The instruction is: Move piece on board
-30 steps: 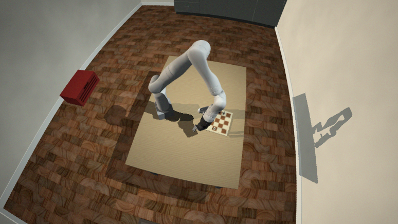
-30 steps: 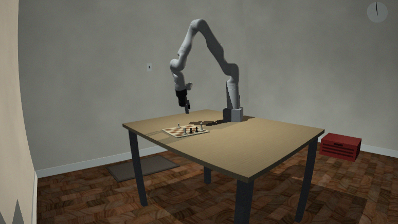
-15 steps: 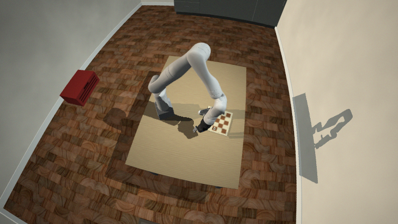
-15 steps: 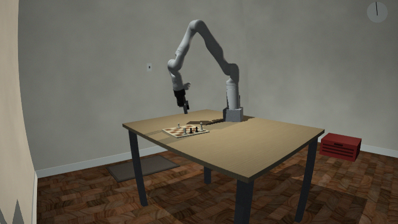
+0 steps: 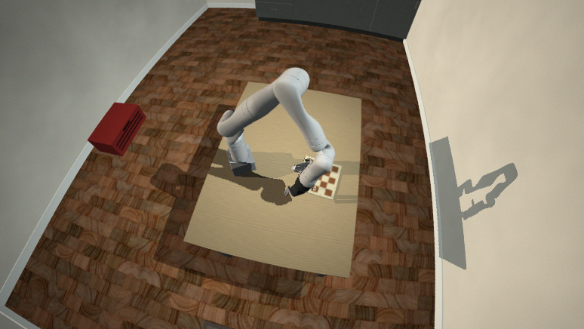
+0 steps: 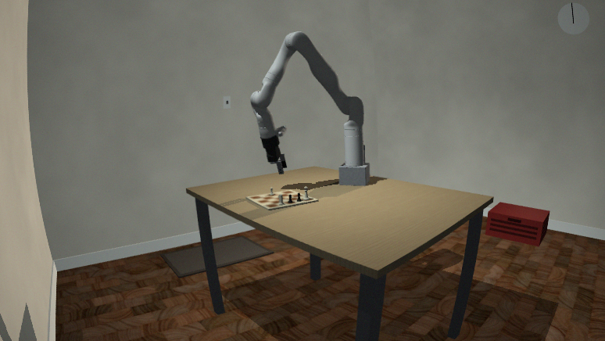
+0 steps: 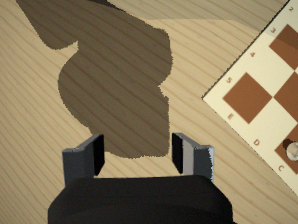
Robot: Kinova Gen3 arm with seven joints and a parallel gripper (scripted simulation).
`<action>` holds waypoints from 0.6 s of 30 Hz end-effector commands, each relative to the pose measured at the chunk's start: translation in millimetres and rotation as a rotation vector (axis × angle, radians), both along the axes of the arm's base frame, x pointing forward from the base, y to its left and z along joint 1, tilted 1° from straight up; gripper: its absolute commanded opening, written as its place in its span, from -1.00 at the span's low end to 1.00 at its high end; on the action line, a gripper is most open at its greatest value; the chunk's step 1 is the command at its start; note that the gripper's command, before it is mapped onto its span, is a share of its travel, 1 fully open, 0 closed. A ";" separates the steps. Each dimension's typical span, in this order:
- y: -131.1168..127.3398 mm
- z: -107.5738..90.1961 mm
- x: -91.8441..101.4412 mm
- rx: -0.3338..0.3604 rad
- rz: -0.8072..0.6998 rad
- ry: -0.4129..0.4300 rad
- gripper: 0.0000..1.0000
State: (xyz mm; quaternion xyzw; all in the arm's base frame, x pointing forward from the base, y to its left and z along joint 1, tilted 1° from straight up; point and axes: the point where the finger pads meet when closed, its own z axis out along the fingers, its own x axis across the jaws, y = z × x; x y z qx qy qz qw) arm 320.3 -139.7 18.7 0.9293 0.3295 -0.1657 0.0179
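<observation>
While the end effector [image 5: 287,191] [image 6: 281,168] [image 7: 137,148] hangs released above the table [image 5: 265,232] [image 6: 381,224] [image 7: 30,150], beside the chessboard [image 5: 328,192] [image 6: 264,200] [image 7: 247,97], I can see the pale piece [image 5: 314,188] [image 6: 271,191] [image 7: 293,150] upright on C5. Four more stand opposite; I can't tell which occupies C1.

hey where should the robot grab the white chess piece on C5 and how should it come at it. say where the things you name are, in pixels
Probably straight down from above, fingers [image 5: 287,192] [image 6: 282,165] closing on opposite sides of its upright body, just under the head. The white chess piece [image 5: 315,189] [image 6: 271,192] [image 7: 293,150] stands upright and slim, with no other piece right beside it.
</observation>
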 end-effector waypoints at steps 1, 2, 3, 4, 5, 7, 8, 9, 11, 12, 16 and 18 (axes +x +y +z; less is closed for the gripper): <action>-3.8 -0.2 -0.5 0.000 -0.010 0.000 1.00; -3.8 -0.2 -0.5 0.000 -0.010 0.000 1.00; -3.8 -0.2 -0.5 0.000 -0.010 0.000 1.00; -3.8 -0.2 -0.5 0.000 -0.010 0.000 1.00; -6.0 -1.6 2.8 0.031 -0.038 -0.003 1.00; -6.0 -1.6 2.8 0.031 -0.038 -0.003 1.00; -6.0 -1.6 2.8 0.031 -0.038 -0.003 1.00; -6.0 -1.6 2.8 0.031 -0.038 -0.003 1.00; -6.0 -1.6 2.8 0.031 -0.038 -0.003 1.00; -6.0 -1.6 2.8 0.031 -0.038 -0.003 1.00; -8.3 -3.4 5.9 0.062 -0.068 -0.004 1.00; -8.3 -3.4 5.9 0.062 -0.068 -0.004 1.00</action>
